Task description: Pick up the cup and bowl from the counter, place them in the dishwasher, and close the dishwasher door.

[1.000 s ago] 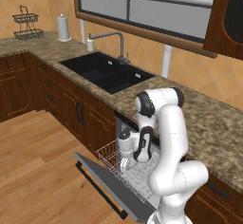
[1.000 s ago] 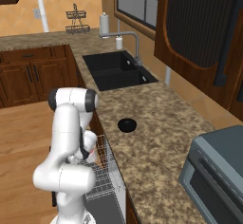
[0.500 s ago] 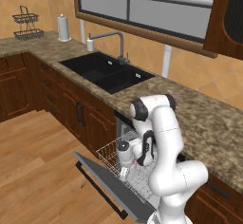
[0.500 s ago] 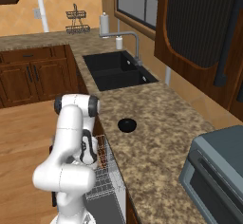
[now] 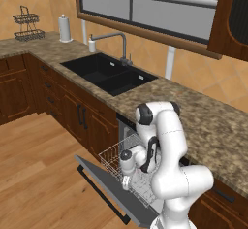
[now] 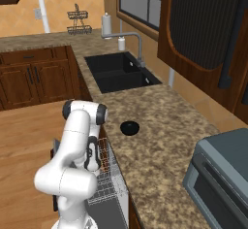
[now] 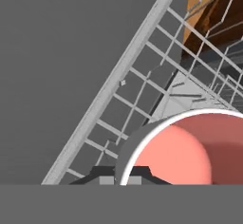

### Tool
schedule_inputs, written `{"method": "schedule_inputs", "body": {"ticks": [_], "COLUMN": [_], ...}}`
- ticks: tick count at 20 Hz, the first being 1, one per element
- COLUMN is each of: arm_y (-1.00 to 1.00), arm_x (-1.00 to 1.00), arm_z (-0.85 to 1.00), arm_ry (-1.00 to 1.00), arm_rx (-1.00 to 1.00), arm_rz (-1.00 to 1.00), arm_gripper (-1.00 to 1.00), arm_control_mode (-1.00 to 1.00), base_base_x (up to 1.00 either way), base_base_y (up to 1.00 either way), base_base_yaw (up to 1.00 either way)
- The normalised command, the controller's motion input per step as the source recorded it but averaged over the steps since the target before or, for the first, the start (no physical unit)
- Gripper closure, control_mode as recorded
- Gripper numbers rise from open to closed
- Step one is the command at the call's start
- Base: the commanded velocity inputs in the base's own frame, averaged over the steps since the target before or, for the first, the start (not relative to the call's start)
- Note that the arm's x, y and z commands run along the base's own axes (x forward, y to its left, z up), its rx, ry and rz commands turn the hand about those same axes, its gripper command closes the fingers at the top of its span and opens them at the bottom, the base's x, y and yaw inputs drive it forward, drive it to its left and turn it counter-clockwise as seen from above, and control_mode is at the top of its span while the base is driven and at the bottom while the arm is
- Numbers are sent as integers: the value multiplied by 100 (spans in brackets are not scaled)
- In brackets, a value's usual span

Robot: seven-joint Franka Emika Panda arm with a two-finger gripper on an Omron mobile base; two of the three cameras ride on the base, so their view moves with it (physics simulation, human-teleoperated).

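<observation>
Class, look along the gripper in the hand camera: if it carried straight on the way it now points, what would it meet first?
Probably the wire rack of the dishwasher, just beyond the cup the gripper is shut on; the grey dishwasher door lies behind the wires. Depth is hard to judge.

The arm (image 5: 167, 140) was glossy white, built of thick rounded segments with dark grey caps at its joints. A black slot ran down one link at centre frame in the left base view. Its bulbous white base (image 6: 65, 184) sat low and left in the right base view
</observation>
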Motion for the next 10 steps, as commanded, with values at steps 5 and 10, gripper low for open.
{"method": "schedule_inputs", "body": {"ticks": [5,10], "arm_y": [6,1], "arm_x": [15,8], "arm_z": [-39,-42], "arm_ry": [-1,2], "arm_rx": [3,0], "arm_rz": [3,5], "arm_gripper": [100,-100], "arm_control_mode": [-100,-100], "base_base_x": [0,0], "base_base_y": [0,0], "base_base_yaw": [0,0]}}
